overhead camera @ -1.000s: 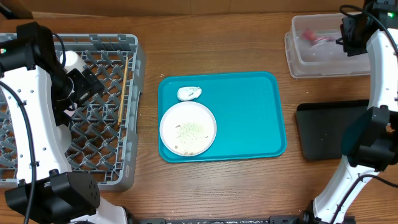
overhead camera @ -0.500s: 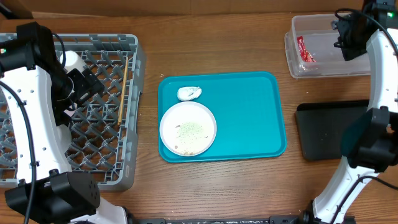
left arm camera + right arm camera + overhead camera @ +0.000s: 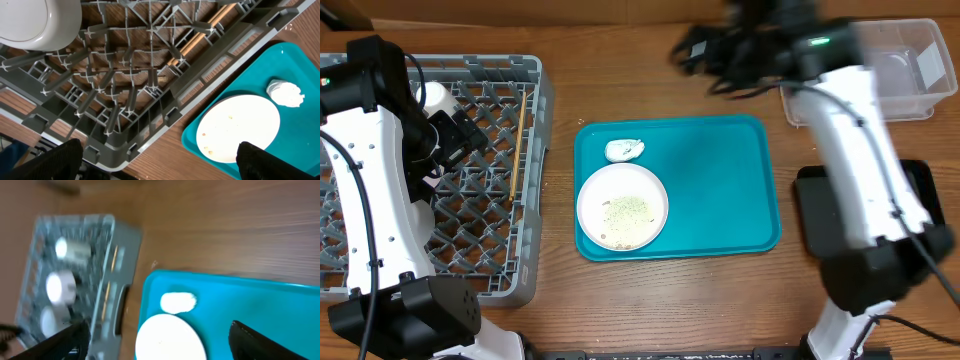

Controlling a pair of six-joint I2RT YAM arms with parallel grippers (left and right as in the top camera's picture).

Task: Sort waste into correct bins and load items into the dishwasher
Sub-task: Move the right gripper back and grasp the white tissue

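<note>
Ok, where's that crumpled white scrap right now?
In the overhead view the crumpled white scrap lies on the teal tray, in its far left corner, just beyond the large white plate.

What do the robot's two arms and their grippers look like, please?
Both the left arm and right arm have smooth white shells on the links and black joints and bases. Thin black cables run along them. A small green light glows on the right arm. The fingers are plain black.

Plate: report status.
Left gripper open over rack. Right gripper open, empty. Plate on tray, rice on it. Scrap beside it; nothing over plate.
</note>
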